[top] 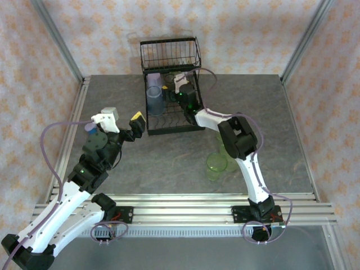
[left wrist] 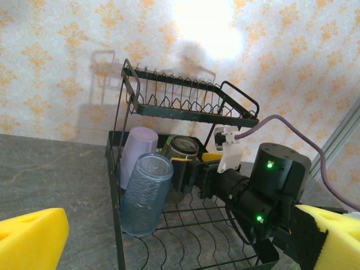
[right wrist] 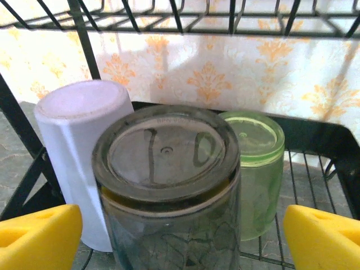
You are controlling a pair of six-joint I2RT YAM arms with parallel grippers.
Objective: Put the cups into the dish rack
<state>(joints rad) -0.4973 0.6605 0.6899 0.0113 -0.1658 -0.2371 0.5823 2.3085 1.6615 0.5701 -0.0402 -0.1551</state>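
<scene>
Grey table (top: 169,169), patterned walls, and the rack (top: 169,40) sits top centre of the overhead view. Your right gripper (right wrist: 183,228) is inside it, jaws spread wide, yellow pads flanking the upturned grey cup (right wrist: 166,163). Lavender cup (right wrist: 79,129) stands at its left, green cup (right wrist: 256,163) at its right. Your left gripper (top: 136,125) hangs open just left of the rack, facing the tilted blue cup (left wrist: 147,194). Loose green cups (top: 216,163) sit lower right on the table.

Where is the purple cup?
Left wrist view: the lavender plastic cup stands upside down on the left of the black wire dish rack, behind the light blue plastic cup, beside the smoky dark grey cup.
</scene>
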